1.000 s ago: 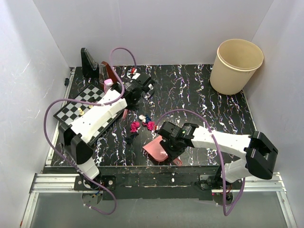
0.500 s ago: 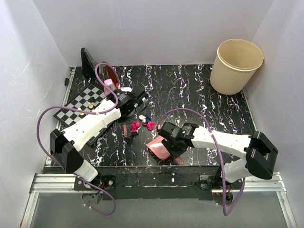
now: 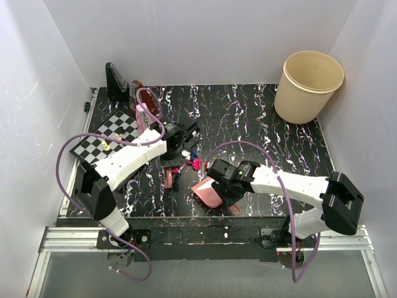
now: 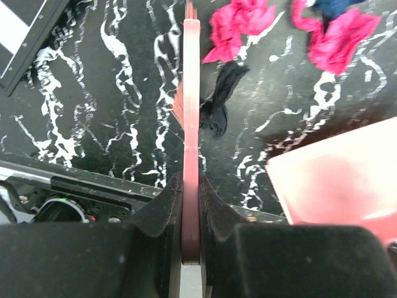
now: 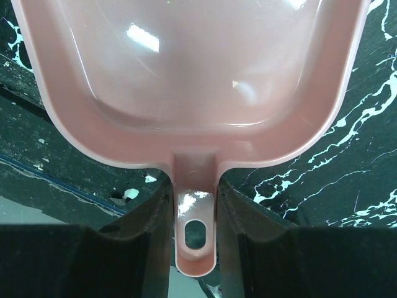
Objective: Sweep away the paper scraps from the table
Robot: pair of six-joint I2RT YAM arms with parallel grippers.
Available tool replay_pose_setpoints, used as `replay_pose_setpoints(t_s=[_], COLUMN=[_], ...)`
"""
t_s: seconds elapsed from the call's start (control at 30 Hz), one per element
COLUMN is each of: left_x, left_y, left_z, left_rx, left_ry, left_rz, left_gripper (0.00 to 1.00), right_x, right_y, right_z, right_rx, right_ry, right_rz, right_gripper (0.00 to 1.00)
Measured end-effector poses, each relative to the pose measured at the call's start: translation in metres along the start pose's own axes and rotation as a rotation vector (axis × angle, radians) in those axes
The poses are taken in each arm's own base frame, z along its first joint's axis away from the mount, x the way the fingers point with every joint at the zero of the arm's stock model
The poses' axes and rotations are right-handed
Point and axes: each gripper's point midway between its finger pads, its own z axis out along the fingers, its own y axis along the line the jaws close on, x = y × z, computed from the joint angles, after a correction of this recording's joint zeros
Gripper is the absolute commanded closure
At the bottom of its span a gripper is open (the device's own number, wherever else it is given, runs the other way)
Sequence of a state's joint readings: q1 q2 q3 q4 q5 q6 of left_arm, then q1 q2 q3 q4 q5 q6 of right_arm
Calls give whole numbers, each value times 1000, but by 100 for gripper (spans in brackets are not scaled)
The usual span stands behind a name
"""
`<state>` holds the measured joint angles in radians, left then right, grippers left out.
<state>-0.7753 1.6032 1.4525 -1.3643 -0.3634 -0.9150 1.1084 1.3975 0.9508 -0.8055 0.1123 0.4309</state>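
Observation:
Several small paper scraps (image 3: 193, 162), magenta, dark blue and black, lie on the black marbled table (image 3: 248, 124). In the left wrist view two magenta wads (image 4: 239, 25), (image 4: 338, 40) and a black wad (image 4: 217, 102) lie right of the pink brush (image 4: 191, 124). My left gripper (image 3: 175, 155) (image 4: 191, 186) is shut on the brush (image 3: 169, 179), which points toward the table's near edge. My right gripper (image 3: 231, 200) (image 5: 195, 205) is shut on the handle of the pink dustpan (image 3: 208, 191) (image 5: 192, 68), just right of the scraps; the dustpan also shows in the left wrist view (image 4: 338, 186).
A beige bucket (image 3: 308, 85) stands at the back right corner. A chessboard (image 3: 102, 139) with small pieces lies at the left edge. A black stand (image 3: 118, 84) and a dark red object (image 3: 141, 92) are at the back left. White walls enclose the table.
My left arm has swung from the back left toward the scraps, bringing the brush down beside them. The dustpan has tilted and shifted slightly; the right arm has barely moved.

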Motion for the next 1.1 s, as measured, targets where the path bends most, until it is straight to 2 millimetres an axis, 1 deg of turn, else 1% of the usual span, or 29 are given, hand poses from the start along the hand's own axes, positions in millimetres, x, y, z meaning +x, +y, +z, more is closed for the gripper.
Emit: replay_pose_setpoints(t_s=[0.07, 0.13, 0.3, 0.4, 0.43, 0.53, 0.63, 0.7, 0.8, 0.87, 0.9, 0.97, 1.03, 1.1], left_x=[-6, -15, -45, -63, -67, -74, -81, -86, -90, -87, -86, -89, -97, -110], left_y=[-10, -23, -55, -68, -68, -64, -54, -46, -28, -10, -2, 8, 9, 5], left_z=[-4, -7, -6, -6, -8, -11, -17, -25, -36, -39, -39, -37, -32, -25], left_rx=[25, 51, 83, 97, 96, 86, 75, 77, 85, 73, 65, 47, 37, 29], left_ry=[8, 10, -9, -52, -70, -108, -145, -172, -202, -209, -211, -227, -245, -274], left_rz=[-5, -19, -45, -63, -68, -62, -33, -2, 77, 163, 209, 295, 375, 452], left_gripper=[100, 100, 100, 100, 100, 100, 100, 100, 100, 100, 100, 100, 100, 100], right_x=[0, 0, -1, 0, 1, 5, 11, 16, 21, 23, 23, 22, 19, 14], right_y=[0, 0, 0, 1, 2, 2, 1, 0, -2, -2, -2, 2, 6, 12], right_z=[0, -1, -5, -6, -6, -6, -5, -3, 0, 2, 2, 4, 4, 4], right_rx=[1, 1, -7, -11, -16, -20, -15, -3, 12, 16, 16, 9, 6, 6], right_ry=[-1, -3, -16, -13, -9, 10, 44, 70, 103, 121, 128, 141, 145, 148], right_rz=[0, 1, 8, 11, 12, 14, 18, 20, 20, 20, 19, 24, 29, 27], right_gripper=[99, 99, 99, 99, 99, 99, 99, 99, 99, 99, 99, 99, 99, 99])
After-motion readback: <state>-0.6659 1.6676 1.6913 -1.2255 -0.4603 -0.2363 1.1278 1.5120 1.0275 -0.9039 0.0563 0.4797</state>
